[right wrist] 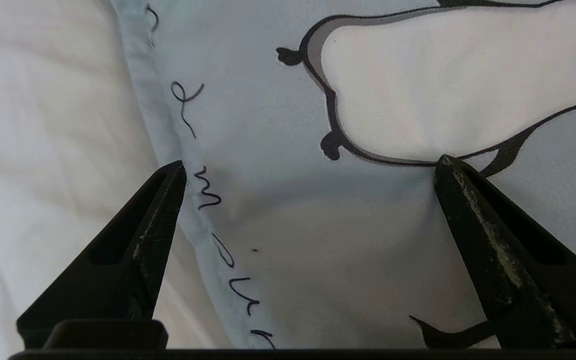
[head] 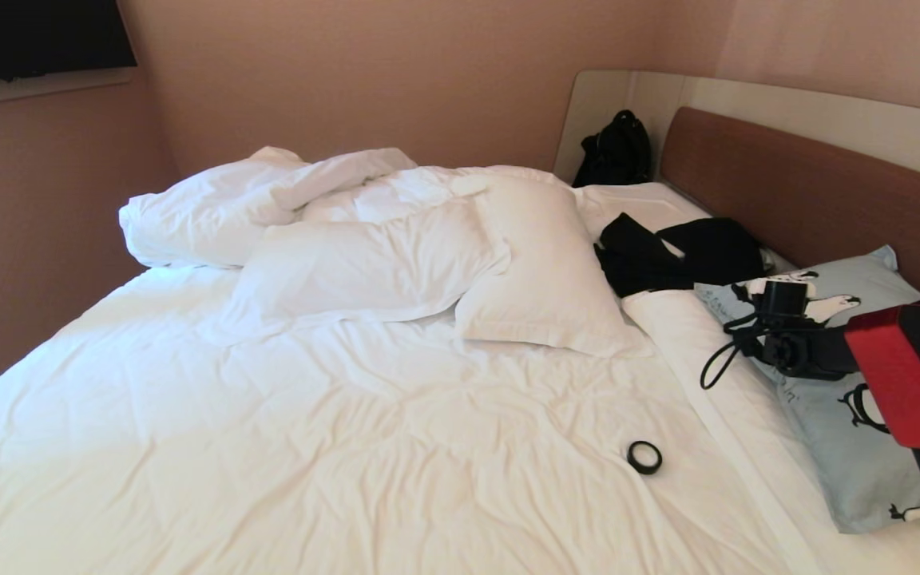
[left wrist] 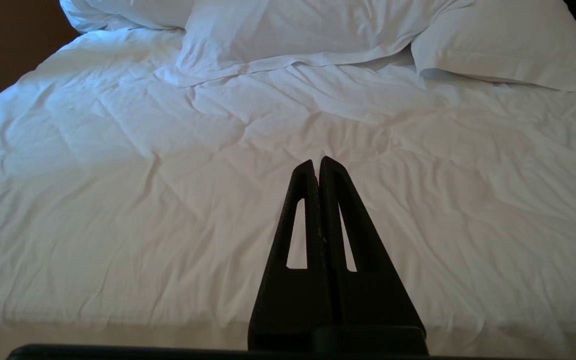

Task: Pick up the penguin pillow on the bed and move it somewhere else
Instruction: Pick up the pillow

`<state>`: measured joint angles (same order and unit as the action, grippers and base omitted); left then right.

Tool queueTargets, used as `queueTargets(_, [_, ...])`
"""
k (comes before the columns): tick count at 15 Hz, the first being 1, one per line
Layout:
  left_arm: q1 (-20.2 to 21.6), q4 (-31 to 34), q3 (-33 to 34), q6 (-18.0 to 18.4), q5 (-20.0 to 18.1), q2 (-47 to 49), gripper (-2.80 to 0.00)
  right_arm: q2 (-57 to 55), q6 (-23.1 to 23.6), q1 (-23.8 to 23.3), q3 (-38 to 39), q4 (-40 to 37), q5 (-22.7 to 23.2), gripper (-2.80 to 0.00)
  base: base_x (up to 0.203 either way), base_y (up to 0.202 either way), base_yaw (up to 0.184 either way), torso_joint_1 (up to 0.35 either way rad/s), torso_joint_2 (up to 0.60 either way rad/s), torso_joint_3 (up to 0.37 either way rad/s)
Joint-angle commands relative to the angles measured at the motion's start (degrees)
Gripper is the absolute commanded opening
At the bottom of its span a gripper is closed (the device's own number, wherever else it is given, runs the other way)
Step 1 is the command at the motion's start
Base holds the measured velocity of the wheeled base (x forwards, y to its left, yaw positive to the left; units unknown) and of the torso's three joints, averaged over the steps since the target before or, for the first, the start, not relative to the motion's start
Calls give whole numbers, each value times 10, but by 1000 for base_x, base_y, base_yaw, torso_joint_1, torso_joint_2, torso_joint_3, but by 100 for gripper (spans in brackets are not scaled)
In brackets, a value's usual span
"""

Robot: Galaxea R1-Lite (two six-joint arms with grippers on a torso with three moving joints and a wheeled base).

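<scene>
Straddling penguin pillow (right wrist: pixel 288 100) edge — right gripper (right wrist: pixel 308 167) spread wide.

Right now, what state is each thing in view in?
penguin pillow: lying flat by the headboard, not gripped.
right tool: open, fingers pressed onto the pillow, straddling a patch beside its lettered edge.
left tool: shut, empty, above the duvet.
duvet: rumpled, bunched at the far side.
white pillows: lying loose, overlapping.
black clothing: crumpled near the headboard.
black ring: lying flat on the sheet.
</scene>
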<state>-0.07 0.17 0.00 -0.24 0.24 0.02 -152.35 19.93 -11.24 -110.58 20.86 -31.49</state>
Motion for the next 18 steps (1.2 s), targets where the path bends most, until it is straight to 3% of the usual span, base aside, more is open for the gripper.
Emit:
queueTargets(1, [0,0,1,0,0,0,-280,-5,25,-1,0,1,-21,0,0,0,0,0,0,0])
queueTargets(5, [0,0,1,0,0,0,-280,-9,59,-4,-1,3,-52,0,0,0,0,0,0,0])
queueTargets(11, [0,0,1,0,0,0,-280,-22,106,-20,-1,55,-60,0,0,0,0,0,0,0])
queueTargets(15, [0,0,1,0,0,0,-280,-22,107,-24,-1,56,-60,0,0,0,0,0,0,0])
queueTargets(16, [0,0,1,0,0,0,-280,-22,107,-24,-1,56,-60,-280,0,0,0,0,0,0])
queueTargets(18, [1,0,1,0,0,0,-280,-21,107,-24,-1,56,-61,-280,0,0,0,0,0,0])
